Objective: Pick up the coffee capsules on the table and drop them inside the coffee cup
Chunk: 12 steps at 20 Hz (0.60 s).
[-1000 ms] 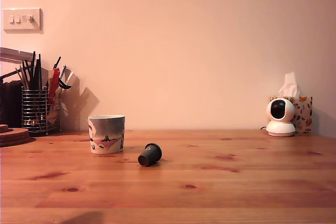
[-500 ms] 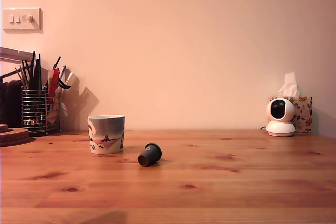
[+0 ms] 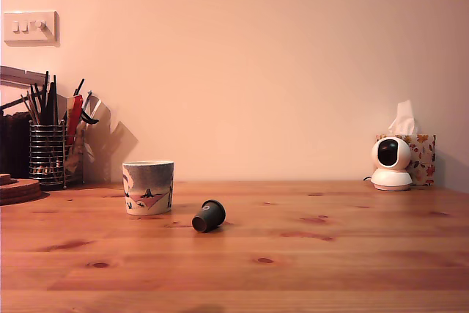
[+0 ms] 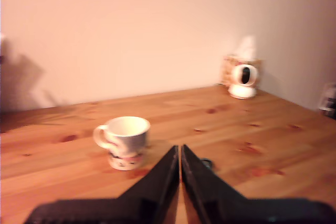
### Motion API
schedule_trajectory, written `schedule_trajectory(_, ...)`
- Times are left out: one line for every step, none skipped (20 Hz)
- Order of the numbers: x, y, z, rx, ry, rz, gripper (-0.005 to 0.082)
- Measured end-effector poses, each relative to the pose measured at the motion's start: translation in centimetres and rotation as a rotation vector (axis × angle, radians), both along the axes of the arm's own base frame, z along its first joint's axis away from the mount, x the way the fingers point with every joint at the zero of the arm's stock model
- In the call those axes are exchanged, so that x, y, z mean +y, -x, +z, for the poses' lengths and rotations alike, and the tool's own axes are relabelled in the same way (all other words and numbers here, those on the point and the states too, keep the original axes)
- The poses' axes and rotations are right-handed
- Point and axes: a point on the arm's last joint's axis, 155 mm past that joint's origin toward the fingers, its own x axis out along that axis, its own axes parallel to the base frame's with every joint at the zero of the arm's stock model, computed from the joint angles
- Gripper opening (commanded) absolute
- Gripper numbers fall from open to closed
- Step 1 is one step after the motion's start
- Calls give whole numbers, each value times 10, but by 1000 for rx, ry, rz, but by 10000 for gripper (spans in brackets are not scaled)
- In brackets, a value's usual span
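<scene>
— since the black two-fingered gripper (image 4: 180,153) has its jaws pressed together, with only a thin slit between them, i'd say the first risk is plain; if it goes down like that it will knock the small dark tapered coffee capsule (image 3: 209,215) instead of taking it.

— and that capsule lies on its side on the warm orange-brown pine table (image 3: 352,254); a nudge could roll it away, couldn't it?

— i'd judge so; it's round and rests on its flank, flanged end toward the exterior view's right; the jaws need to spread before the descent.

— where is it relative to the pincer?

— in the wrist view it's almost wholly hidden behind the fingertips, just a dark sliver beside them; so roughly ahead of and below the gripper, though the picture is blurred; in the exterior view the gripper isn't visible at all.

— and the short pale cup with the pink, red and black pattern (image 3: 148,187)?

— upright, near the capsule on the exterior view's left, not touching it; a wide sweep could clip it; the wrist view seems to show a handle on it.

— any second capsule?

— i see only one.
</scene>
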Motion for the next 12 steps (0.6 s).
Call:
schedule_trajectory(-3, 2, 0, 1, 1, -18, -19)
schedule_trajectory(-6, 4, 0, 2, 2, -37, -19)
schedule_trajectory(-9, 5, 0, 3, 2, -50, -19)
schedule_trajectory(-14, 8, 0, 4, 3, -75, -19)
schedule_trajectory(-20, 12, -1, 5, 3, -108, -19)
schedule_trajectory(-26, 15, -1, 7, 2, -138, -19)
schedule_trajectory(-31, 17, -3, 16, 1, -160, -19)
schedule_trajectory(-34, 17, -6, 31, -1, -175, -19)
schedule_trajectory(-35, 16, -10, 53, -4, -180, -19)
schedule_trajectory(-36, 14, -14, 84, 8, -181, -10)
schedule_trajectory(-37, 13, -18, 105, 10, -183, 33)
schedule_trajectory(-38, 11, -20, 119, 9, -182, 119)
